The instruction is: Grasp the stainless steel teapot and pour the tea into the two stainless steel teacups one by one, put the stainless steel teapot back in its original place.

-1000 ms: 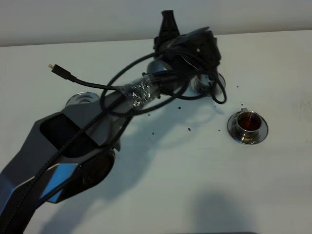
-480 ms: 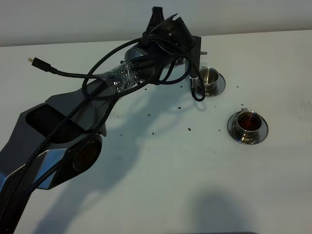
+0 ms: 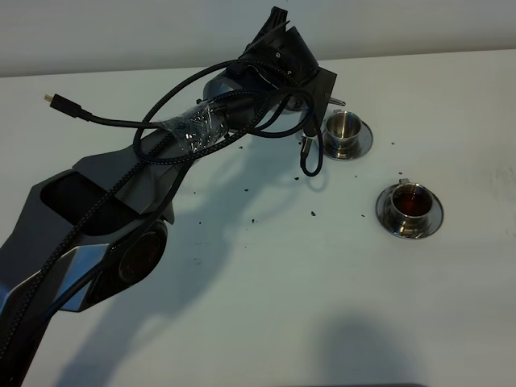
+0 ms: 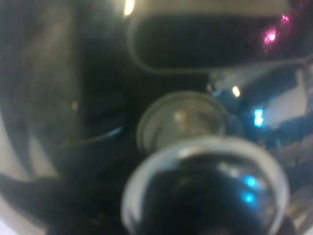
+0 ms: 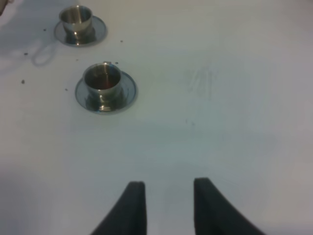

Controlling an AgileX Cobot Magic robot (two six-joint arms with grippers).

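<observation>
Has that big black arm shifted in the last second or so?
Yes. The left arm has swung leftward, away from the far teacup, which it covered a second ago and which now shows fully; the tea-filled teacup hasn't moved.

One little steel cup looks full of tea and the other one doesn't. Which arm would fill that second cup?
Probably the left. Its gripper hangs right beside the unfilled steel teacup, apparently with the shiny steel teapot. The right gripper sits at the near side over bare table, holding nothing, short of the teacup with dark tea.

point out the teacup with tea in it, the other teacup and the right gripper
teacup with tea (image 3: 411, 203), exterior high view, on the dark liquid inside.
other teacup (image 3: 346, 126), exterior high view, on its steel wall.
right gripper (image 5: 169, 205), right wrist view, midway between the fingertips.
</observation>
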